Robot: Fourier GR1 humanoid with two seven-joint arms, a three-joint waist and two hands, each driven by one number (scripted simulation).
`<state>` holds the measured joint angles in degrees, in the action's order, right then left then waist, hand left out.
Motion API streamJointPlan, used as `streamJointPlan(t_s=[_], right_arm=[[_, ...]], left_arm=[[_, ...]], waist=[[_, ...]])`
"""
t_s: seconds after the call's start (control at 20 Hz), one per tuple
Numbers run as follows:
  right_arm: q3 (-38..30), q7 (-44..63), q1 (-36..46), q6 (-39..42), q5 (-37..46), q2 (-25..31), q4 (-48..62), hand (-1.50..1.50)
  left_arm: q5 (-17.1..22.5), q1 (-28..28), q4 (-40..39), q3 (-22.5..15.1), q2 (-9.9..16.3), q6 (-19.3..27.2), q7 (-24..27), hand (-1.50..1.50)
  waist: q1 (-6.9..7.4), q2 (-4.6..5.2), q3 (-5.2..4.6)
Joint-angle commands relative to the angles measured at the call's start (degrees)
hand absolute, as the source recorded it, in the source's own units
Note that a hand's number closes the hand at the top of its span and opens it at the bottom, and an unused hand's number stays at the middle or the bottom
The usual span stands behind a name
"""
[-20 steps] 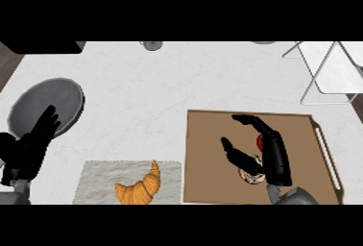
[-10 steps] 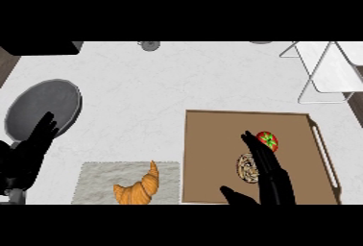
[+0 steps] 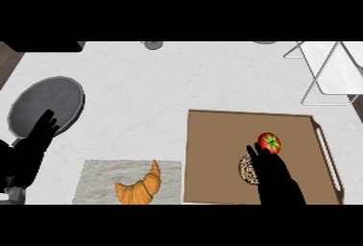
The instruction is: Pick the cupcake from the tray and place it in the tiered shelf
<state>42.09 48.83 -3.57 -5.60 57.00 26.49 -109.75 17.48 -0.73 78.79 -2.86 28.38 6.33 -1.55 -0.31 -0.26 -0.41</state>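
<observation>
A brown tray [image 3: 212, 144] lies on the counter at the right. On it sits a round, brown speckled cupcake [image 3: 245, 168], and a red ball-like thing with a green star [image 3: 269, 142] is just up-right of it. My right hand [image 3: 275, 178] comes in from the lower edge with straight fingers; it is open, it hides the cupcake's right side, and its fingertips reach the red thing. The white wire tiered shelf [image 3: 327, 72] stands at the far right corner. My left hand [image 3: 30, 150] rests open at the left edge, fingers up.
A grey round plate [image 3: 51, 101] lies at the left, partly behind my left hand. A croissant [image 3: 142, 185] sits on a pale mat [image 3: 99, 173] near the front edge, left of the tray. A small dark object [image 3: 152, 45] stands at the far edge.
My right hand has drawn back toward the lower edge, from over the tray's middle, uncovering the red thing and part of the cupcake. The left hand shifted only slightly.
</observation>
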Motion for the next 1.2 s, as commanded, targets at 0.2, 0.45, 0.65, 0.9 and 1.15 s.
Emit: streamJointPlan(t_s=[0.2, 0.45, 0.65, 0.9, 1.15], right_arm=[[1.09, 16.59, 11.86, 29.94, -0.82, -6.94, -2.92, -1.5], [-2.4, 13.58, 12.38, 33.05, -1.83, -7.87, 0.64, -1.5], [-5.04, 12.56, 11.59, 36.45, -1.74, -7.99, -3.09, -1.5], [-7.99, 5.21, 11.46, 28.54, 1.8, -8.32, 9.35, -1.5], [-7.76, 1.46, 9.4, 28.25, 5.52, -9.59, 9.83, -1.5]], left_arm=[[-0.24, -0.02, 1.14, 0.34, -0.61, -0.69, -1.01, 0.0], [-1.57, -1.18, 0.49, 0.36, -2.37, -1.13, 0.05, 0.0], [-1.44, -1.11, 4.94, 2.42, -0.36, -2.17, -4.25, 0.0], [-4.49, -3.04, 5.02, 0.48, -4.45, -0.52, -1.98, 0.0], [-5.18, 2.38, -5.35, 5.15, -4.26, -5.29, 0.97, 0.0]], waist=[[1.15, 0.28, 0.3], [0.64, 0.28, 0.37], [0.52, 0.17, 0.4], [0.72, 0.26, 0.43], [0.2, 0.28, 0.4]])
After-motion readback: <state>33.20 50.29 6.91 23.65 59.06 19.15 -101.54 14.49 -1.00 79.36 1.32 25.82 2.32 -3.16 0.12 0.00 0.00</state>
